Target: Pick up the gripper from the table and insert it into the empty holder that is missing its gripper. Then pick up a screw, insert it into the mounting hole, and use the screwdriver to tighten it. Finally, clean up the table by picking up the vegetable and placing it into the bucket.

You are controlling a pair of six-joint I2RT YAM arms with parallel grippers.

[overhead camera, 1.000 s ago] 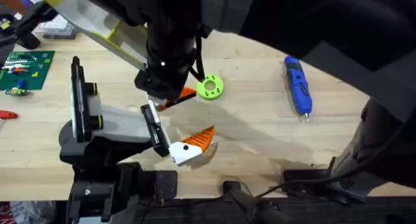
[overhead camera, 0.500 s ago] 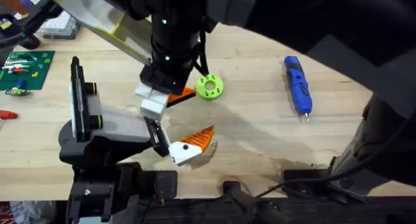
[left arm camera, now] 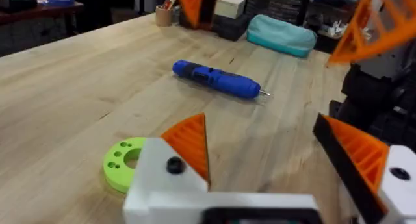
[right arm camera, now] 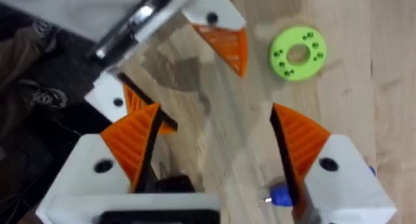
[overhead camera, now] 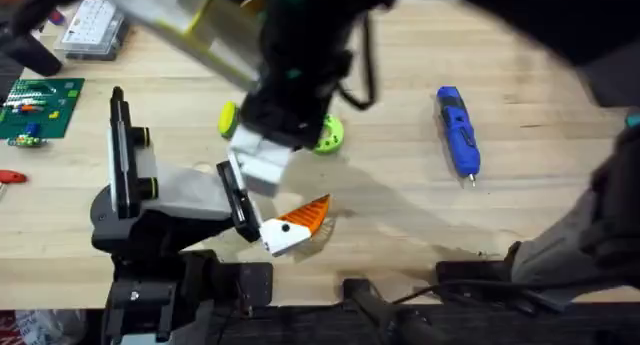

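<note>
Our right gripper has lifted away from the holder (overhead camera: 235, 200), jaws now wide and empty like the left gripper, so the orange-tipped finger (overhead camera: 296, 225) seems seated.

A lime-green disc (overhead camera: 330, 135) lies mid-table, a green circuit board (overhead camera: 38, 107) at the far-left edge.

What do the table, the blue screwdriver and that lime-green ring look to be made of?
The table looks like pale wood with a matte finish: grain lines run along its boards. The screwdriver seems glossy blue plastic, with a thin metal tip. The ring looks like matte plastic, possibly printed, with small round holes.
</note>
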